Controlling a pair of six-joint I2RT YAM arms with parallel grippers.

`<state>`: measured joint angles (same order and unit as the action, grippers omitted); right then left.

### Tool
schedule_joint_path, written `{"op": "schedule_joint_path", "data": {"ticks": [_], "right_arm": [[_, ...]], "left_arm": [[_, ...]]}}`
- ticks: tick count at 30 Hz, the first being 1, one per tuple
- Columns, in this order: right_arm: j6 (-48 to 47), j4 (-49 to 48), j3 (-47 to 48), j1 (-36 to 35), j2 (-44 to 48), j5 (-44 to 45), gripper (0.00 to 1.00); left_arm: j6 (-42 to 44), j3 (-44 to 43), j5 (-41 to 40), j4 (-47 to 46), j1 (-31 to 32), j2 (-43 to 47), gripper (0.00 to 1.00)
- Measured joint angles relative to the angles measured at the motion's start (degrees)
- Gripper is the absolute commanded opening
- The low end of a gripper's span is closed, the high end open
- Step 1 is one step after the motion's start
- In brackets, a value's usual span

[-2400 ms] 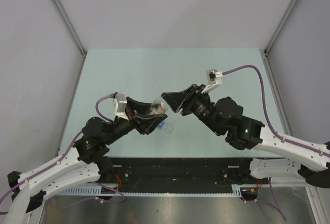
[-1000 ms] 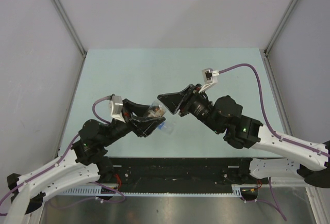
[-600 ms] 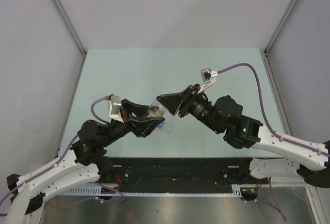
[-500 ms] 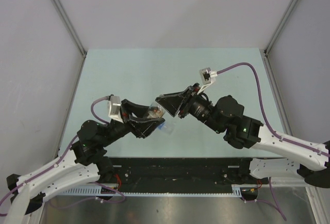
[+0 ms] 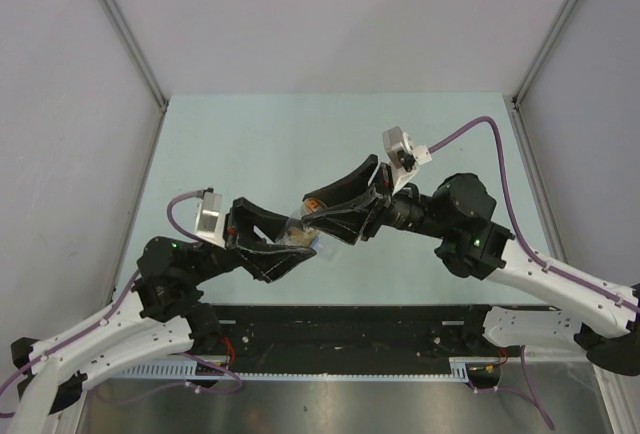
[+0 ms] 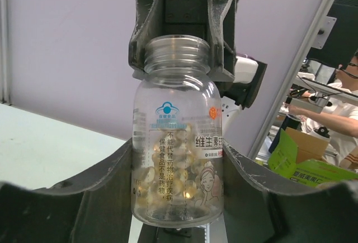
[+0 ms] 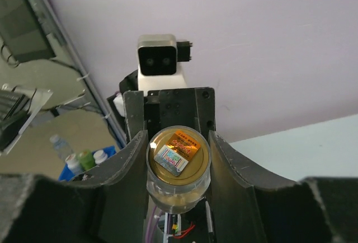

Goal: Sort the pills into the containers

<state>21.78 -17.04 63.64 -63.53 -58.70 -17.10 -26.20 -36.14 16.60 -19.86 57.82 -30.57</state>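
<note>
One clear stubby jar [image 5: 298,226] hangs above the table between both grippers, lying nearly level. My left gripper [image 5: 303,238] is shut on its body [image 6: 176,159], and orange-tan pills [image 6: 180,173] fill the lower part behind a printed label. My right gripper [image 5: 316,220] comes in from the right. Its fingers [image 6: 221,30] press on the threaded neck from both sides. In the right wrist view, the right gripper [image 7: 178,142] brackets the jar's gold-sealed mouth [image 7: 178,152], which carries a sticker. No cap is on the neck.
The pale green table [image 5: 250,144] is walled by grey panels on three sides. The left wrist's white camera block [image 7: 164,58] faces the right wrist camera. A black rail [image 5: 330,329] runs along the near edge between the arm bases.
The left arm has shifted and risen a little with the jar. The right gripper has turned, followed it and narrowed its jaws onto the jar's neck.
</note>
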Motion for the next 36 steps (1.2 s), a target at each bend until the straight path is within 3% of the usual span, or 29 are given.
{"op": "schedule_joint_path", "data": {"ticks": [8,20,22,24,27,31,36], "right_arm": [[1.07,-6.69,-0.24,6.32,-2.03,-18.80,0.00],[6.88,-21.75,-0.87,11.50,-6.23,-34.95,0.00],[8.09,-23.87,-0.94,11.91,-6.80,-36.09,0.26],[9.14,-25.49,-0.94,12.17,-7.30,-36.76,0.59],[11.13,-26.34,-0.96,12.33,-7.30,-37.31,0.78],[12.31,-26.69,-0.96,12.35,-5.33,-36.79,0.88],[10.88,-22.49,-0.94,12.33,-1.44,-29.07,0.88]], "left_arm": [[-1.29,0.00,3.50,-1.01,0.09,-0.35,0.00],[-2.34,0.00,6.43,-3.26,0.20,-1.68,0.00],[-2.36,0.00,6.54,-3.45,0.20,-1.68,0.00],[-2.36,0.00,6.58,-3.65,0.20,-1.66,0.00],[-2.34,0.04,6.54,-3.26,0.15,-1.60,0.00],[-2.34,0.04,6.32,-3.13,0.11,-1.25,0.00],[-2.34,0.04,6.01,-3.13,0.00,-0.90,0.00]]}}
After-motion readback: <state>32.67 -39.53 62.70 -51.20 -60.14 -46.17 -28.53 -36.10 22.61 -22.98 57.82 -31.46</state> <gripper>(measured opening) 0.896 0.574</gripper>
